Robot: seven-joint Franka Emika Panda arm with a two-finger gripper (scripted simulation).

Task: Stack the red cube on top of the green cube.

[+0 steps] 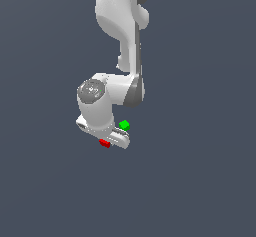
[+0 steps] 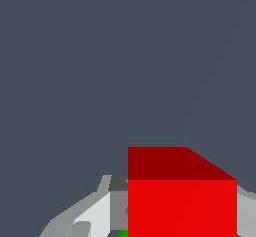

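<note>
The red cube (image 1: pixel 104 143) peeks out from under the white gripper (image 1: pixel 109 139) in the exterior view. In the wrist view the red cube (image 2: pixel 182 201) fills the space between the grey fingers (image 2: pixel 116 203), which press on both of its sides, so the gripper is shut on it. The green cube (image 1: pixel 124 125) lies just beside the gripper's hand, towards the exterior view's right and a little further up the picture. In the wrist view only a thin sliver of the green cube (image 2: pixel 122 234) shows at the frame's edge, next to the red cube. I cannot tell how high the red cube is above the floor.
The plain dark grey floor (image 1: pixel 200 181) stretches all around with no other objects. The white arm (image 1: pixel 122 26) reaches in from the top of the exterior view and covers the gripper's fingers there.
</note>
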